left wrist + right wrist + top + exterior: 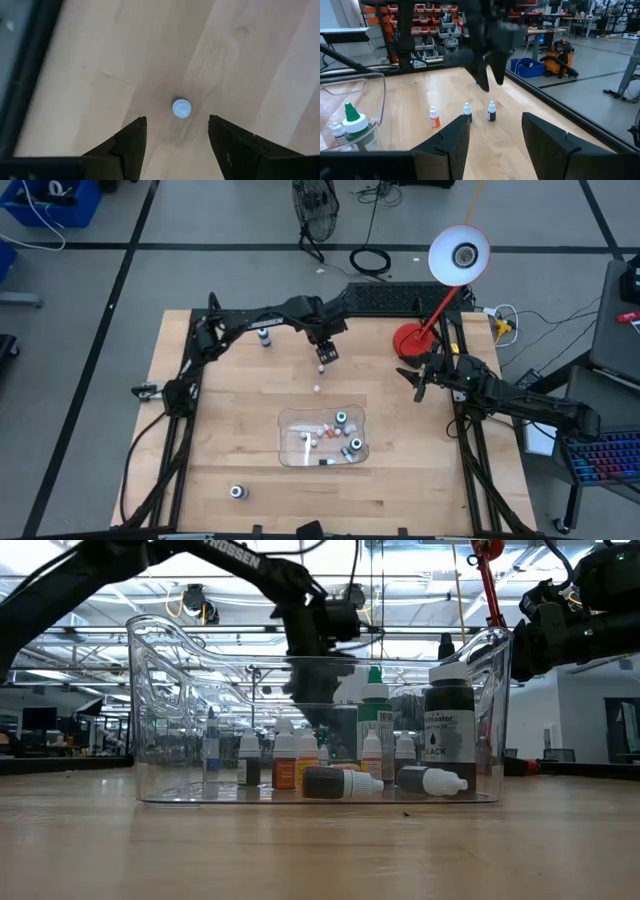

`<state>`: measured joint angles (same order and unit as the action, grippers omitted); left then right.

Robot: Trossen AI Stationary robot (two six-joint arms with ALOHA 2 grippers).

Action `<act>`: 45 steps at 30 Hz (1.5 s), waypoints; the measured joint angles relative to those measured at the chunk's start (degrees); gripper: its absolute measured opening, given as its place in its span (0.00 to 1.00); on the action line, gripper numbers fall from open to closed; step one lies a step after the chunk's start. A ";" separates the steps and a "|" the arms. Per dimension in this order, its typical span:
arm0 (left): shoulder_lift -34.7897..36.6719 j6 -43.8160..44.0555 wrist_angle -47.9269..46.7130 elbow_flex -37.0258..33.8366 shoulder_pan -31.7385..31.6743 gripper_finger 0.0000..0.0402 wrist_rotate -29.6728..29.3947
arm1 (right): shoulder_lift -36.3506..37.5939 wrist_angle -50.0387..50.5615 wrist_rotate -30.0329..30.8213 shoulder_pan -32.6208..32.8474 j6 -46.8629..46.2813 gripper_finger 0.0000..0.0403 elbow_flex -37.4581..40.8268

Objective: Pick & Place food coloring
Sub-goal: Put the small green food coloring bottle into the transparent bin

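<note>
Several tiny food coloring bottles lie or stand in the clear tray [288,442], with larger dark ones [449,730] among them. More small bottles stand on the bare table: one under my left gripper [322,367], one nearer the tray [318,389], one by the left arm [265,337] and one toward the near edge [237,492]. My left gripper [325,352] is open and points down; the white-capped bottle [181,108] shows below it, between its fingertips, untouched. My right gripper [418,380] is open and waits at the table's right side.
A red desk lamp base [409,340] stands at the far right of the table, its white shade [459,255] above. The tray sits in the table's middle, toward the near edge. A keyboard [385,298] lies at the far edge. Bare wood lies left of the tray.
</note>
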<state>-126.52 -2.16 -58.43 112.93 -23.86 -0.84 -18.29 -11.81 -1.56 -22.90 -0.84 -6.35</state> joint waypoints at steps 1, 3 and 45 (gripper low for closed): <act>-0.60 0.40 -0.19 0.02 -0.22 0.53 0.51 | -0.02 0.00 0.00 0.00 0.00 0.42 0.00; -1.70 0.78 -0.60 0.02 -0.61 0.53 0.83 | 0.00 0.02 0.00 0.02 0.00 0.42 0.00; -4.20 -1.85 7.10 -5.21 1.18 0.53 0.83 | 0.00 0.04 0.00 0.00 0.00 0.42 0.00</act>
<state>-130.72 -4.01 -51.33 107.72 -22.68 -0.01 -18.28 -11.77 -1.56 -22.90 -0.84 -6.35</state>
